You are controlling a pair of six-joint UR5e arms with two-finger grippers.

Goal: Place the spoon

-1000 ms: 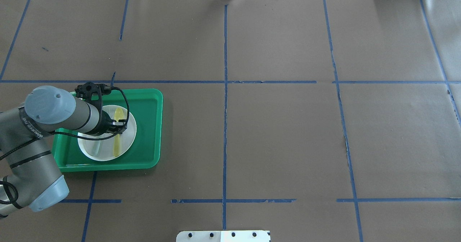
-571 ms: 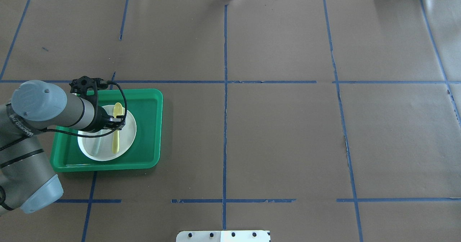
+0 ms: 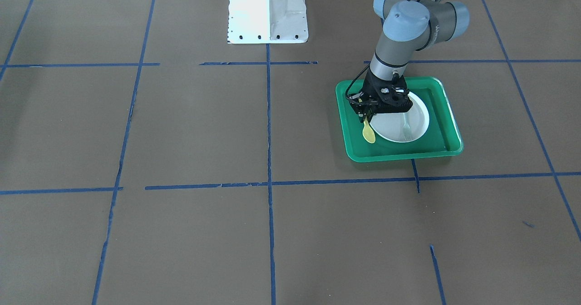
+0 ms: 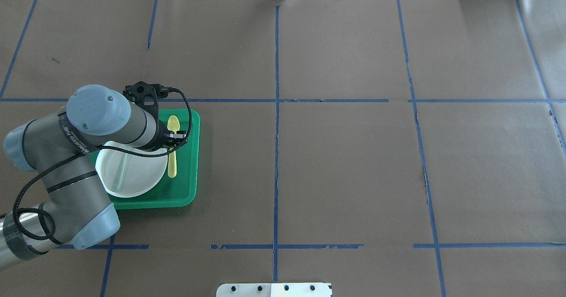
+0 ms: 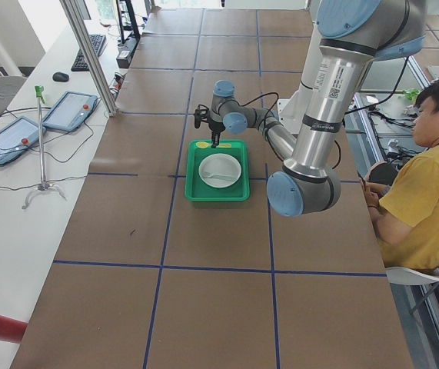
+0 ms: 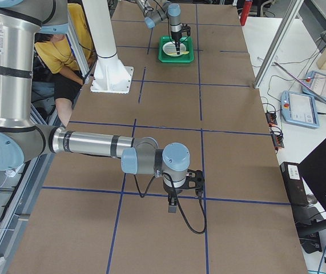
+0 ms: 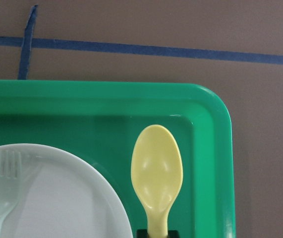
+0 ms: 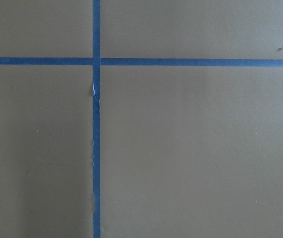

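The yellow spoon is in my left gripper, which is shut on its handle. The spoon hangs over the floor of the green tray, between the white plate and the tray's right wall, bowl pointing away from me. In the left wrist view the spoon's bowl lies beside the plate's rim. The front view shows the spoon under the gripper. My right gripper shows only in the right exterior view, far from the tray; I cannot tell its state.
A pale grey-green fork lies on the plate, and it also shows in the left wrist view. The white robot base stands at the table's middle edge. A seated person is beside the table.
My left gripper has carried the spoon off the plate, to the right and slightly away from me, to the tray floor beside the plate. The arm has swung right with it.
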